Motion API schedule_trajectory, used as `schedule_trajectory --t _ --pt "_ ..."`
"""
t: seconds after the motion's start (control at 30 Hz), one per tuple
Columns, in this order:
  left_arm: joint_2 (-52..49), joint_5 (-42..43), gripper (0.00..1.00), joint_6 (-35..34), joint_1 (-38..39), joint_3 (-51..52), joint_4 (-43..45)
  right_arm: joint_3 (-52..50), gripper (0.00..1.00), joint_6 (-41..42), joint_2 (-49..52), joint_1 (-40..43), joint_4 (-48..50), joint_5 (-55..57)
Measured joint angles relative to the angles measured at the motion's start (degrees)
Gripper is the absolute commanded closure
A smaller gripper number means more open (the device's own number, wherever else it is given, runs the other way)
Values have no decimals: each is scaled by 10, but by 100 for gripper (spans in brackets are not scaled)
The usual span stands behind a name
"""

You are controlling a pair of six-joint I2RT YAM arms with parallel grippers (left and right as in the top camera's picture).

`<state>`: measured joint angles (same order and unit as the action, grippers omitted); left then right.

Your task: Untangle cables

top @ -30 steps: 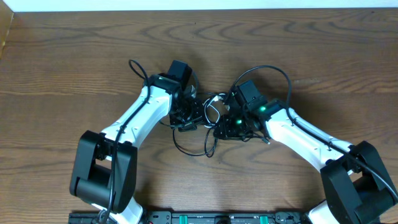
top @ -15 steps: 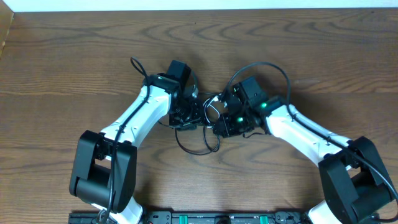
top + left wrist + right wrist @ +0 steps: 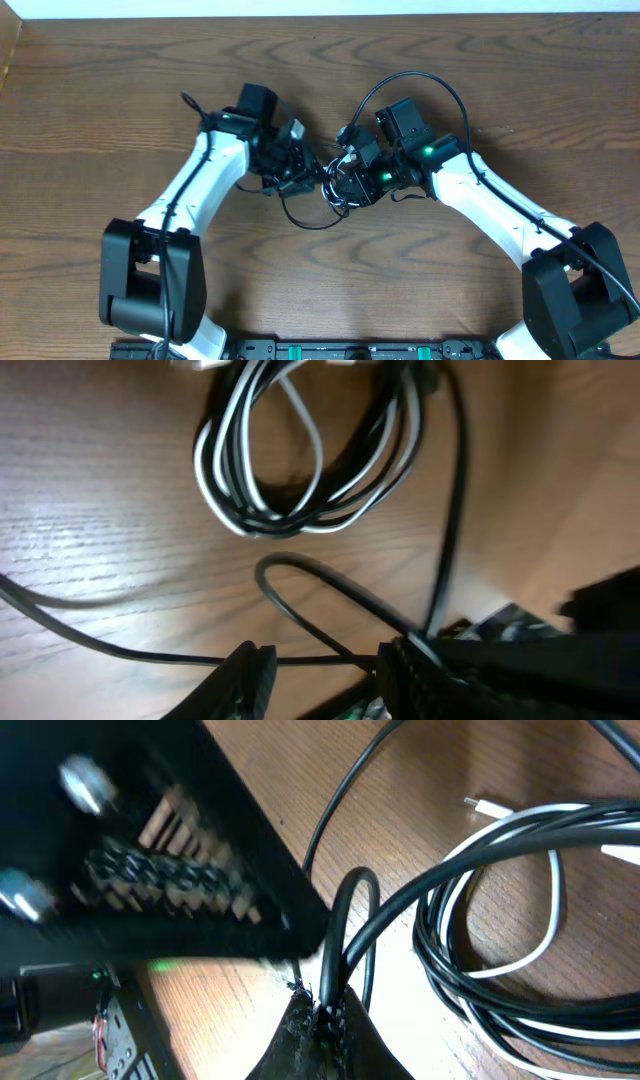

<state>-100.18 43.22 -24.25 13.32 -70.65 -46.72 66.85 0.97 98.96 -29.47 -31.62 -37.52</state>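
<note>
Here the cables (image 3: 335, 188) lie bunched on the wooden worktop (image 3: 120, 90) near its middle, squeezed between the tips of the two arms. The left end effector (image 3: 300, 176) meets the bunch from the left and the right end effector (image 3: 348, 182) from the right, the two close together. A slack loop (image 3: 312, 218) of black cord sags out of the bunch toward the near edge.

From the left wrist, the left end effector's fingers (image 3: 245, 680) stand well apart. A thin black strand (image 3: 320, 657) runs across the gap between them and is not pinched. Beyond them a coil (image 3: 300, 470) of black and white turns lies flat on the wood.

From the right wrist, the right end effector is closed tight, its tips pressed together on a bend of black cable (image 3: 347, 910) that rises from them as a narrow loop. The black-and-white coil sits just beside it on the right, and a white plug end (image 3: 482, 808) rests on the wood beyond the coil. The dark mass at upper left is blurred
</note>
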Motion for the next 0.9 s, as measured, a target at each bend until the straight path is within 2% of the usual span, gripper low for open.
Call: schedule_trajectory --t 0.27,0.57,0.9 --pt "0 40 59 -38 -56 0 19 0 99 -6 0 1 3 -3" --pt "0 17 62 -200 -21 -1 44 0 99 -9 0 1 10 -17" --pt "0 -31 62 -253 -9 -1 41 0 99 -19 0 1 18 -34"
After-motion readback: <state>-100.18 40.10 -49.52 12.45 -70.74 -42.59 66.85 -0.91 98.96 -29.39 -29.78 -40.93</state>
